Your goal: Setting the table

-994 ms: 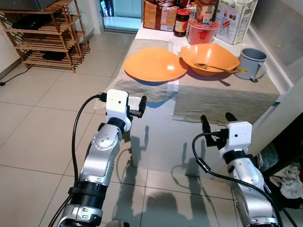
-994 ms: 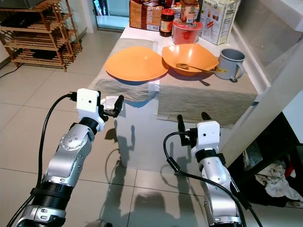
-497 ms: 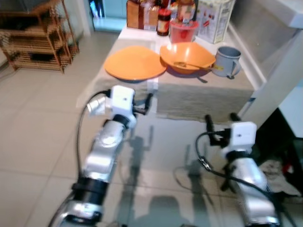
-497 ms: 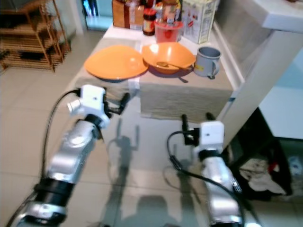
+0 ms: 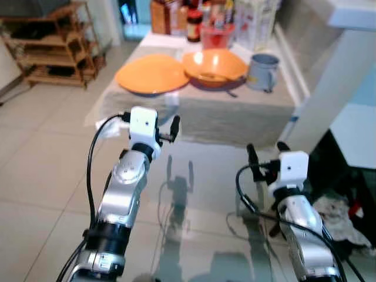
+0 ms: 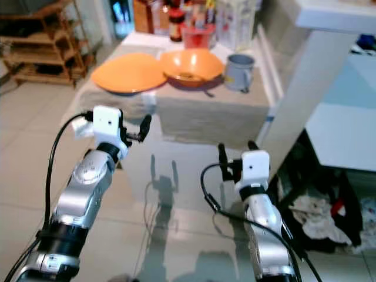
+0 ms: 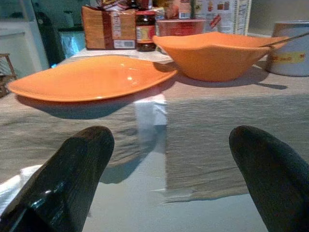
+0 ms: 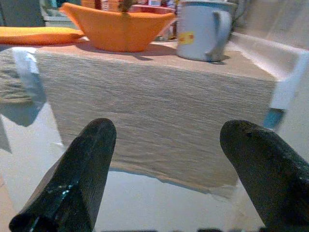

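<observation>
1. I see the left gripper (image 5: 166, 130) raised near the table's (image 5: 235, 117) near edge, fingers apart, holding nothing.
2. The right gripper (image 5: 264, 151) sits lower, fingers apart, holding nothing.
3. On the table: orange plate (image 5: 151, 74) left, orange bowl (image 5: 214, 63) centre, grey mug (image 5: 262, 64) right.

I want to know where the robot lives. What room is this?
Probably a kitchen or dining corner at home: a table with an orange plate, orange bowl, grey mug and food packets.
</observation>
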Controlling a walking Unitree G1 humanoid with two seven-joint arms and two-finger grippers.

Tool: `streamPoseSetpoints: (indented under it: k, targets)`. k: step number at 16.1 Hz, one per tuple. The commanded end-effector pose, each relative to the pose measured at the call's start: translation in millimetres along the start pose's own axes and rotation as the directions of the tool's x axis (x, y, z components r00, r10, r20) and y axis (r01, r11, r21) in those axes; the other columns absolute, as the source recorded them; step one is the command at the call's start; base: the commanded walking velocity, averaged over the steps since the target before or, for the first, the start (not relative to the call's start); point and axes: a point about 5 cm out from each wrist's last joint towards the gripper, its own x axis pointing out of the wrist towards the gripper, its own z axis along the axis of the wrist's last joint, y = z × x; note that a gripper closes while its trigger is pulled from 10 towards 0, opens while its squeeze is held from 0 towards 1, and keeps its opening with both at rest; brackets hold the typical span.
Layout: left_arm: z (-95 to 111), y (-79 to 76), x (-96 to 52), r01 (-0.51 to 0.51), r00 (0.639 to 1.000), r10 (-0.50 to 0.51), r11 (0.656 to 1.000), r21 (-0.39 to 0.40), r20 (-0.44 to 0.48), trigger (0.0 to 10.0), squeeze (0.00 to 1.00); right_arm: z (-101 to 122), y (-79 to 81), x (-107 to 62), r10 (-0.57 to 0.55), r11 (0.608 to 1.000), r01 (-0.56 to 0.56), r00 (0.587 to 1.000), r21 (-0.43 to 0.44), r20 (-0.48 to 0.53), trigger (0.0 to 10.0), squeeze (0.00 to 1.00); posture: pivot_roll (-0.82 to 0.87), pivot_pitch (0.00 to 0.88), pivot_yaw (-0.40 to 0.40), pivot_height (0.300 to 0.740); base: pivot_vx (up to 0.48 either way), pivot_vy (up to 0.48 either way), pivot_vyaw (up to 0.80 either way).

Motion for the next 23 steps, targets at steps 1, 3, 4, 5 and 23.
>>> streamPoseSetpoints:
  k: [1, 3, 4, 5, 23]
  targets:
    - [3, -1.1, 1.0, 0.014, 1.0, -0.014, 1.0, 0.014, 0.001, 10.0, 0.0, 3, 0.1, 2.5, 0.008, 1.0, -0.008, 1.0, -0.004, 0.013, 10.0, 0.0, -0.05, 0.0, 0.0, 0.727, 0.0, 0.0, 0.0]
    - [1, -3.2, 0.3, 0.011, 1.0, -0.011, 1.0, -0.005, -0.005, 10.0, 0.0, 2, -0.2, 1.2, 0.007, 1.0, -0.007, 1.0, -0.005, 0.014, 10.0, 0.0, -0.05, 0.0, -0.004, 0.727, 0.472, 0.0, 0.0]
    - [-1, -4.3, 0.3, 0.011, 1.0, -0.011, 1.0, -0.002, -0.006, 10.0, 0.0, 2, 0.4, 0.8, 0.008, 1.0, -0.008, 1.0, -0.005, 0.011, 10.0, 0.0, -0.05, 0.0, -0.014, 0.727, 0.48, 0.0, 0.0]
    - [0, -5.3, 0.6, 0.01, 1.0, -0.01, 1.0, 0.002, 0.0, 10.0, 0.0, 3, 0.7, 1.0, 0.01, 1.0, -0.009, 1.0, -0.005, 0.012, 10.0, 0.0, -0.05, 0.0, -0.018, 0.727, 0.472, 0.0, 0.0]
    - [23, 0.5, 0.4, 0.002, 0.996, -0.006, 0.999, 0.041, 0.093, 10.0, 0.0, 22, -2.5, 27.3, -0.078, 0.997, 0.076, 0.994, 0.028, 0.072, 10.0, 0.0, 0.0, 0.0, -0.011, 0.727, 0.202, 0.0, 0.0]
